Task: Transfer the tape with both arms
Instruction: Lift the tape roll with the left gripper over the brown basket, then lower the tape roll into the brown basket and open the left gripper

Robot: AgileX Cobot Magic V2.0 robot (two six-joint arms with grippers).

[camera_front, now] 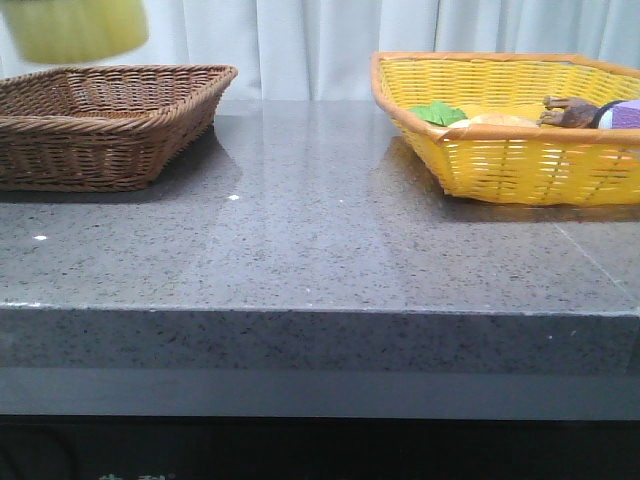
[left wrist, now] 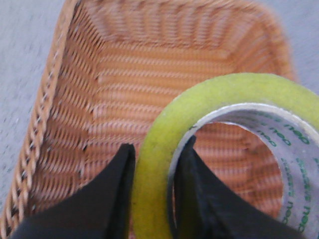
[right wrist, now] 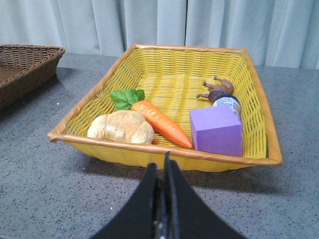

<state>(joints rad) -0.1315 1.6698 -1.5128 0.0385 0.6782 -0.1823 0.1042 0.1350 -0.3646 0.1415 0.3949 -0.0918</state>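
My left gripper is shut on the tape, a yellow-green roll with a white core printed in green. One finger is outside the roll's wall and one inside the core. The roll hangs above the inside of the brown wicker basket. In the front view the tape shows blurred at the top left, above that basket; the gripper itself is out of frame there. My right gripper is shut and empty, over the grey countertop just in front of the yellow basket.
The yellow basket at the right holds a bread roll, a carrot, a purple block, a small brown figure and green leaves. Grey stone countertop lies between the baskets. White curtain behind.
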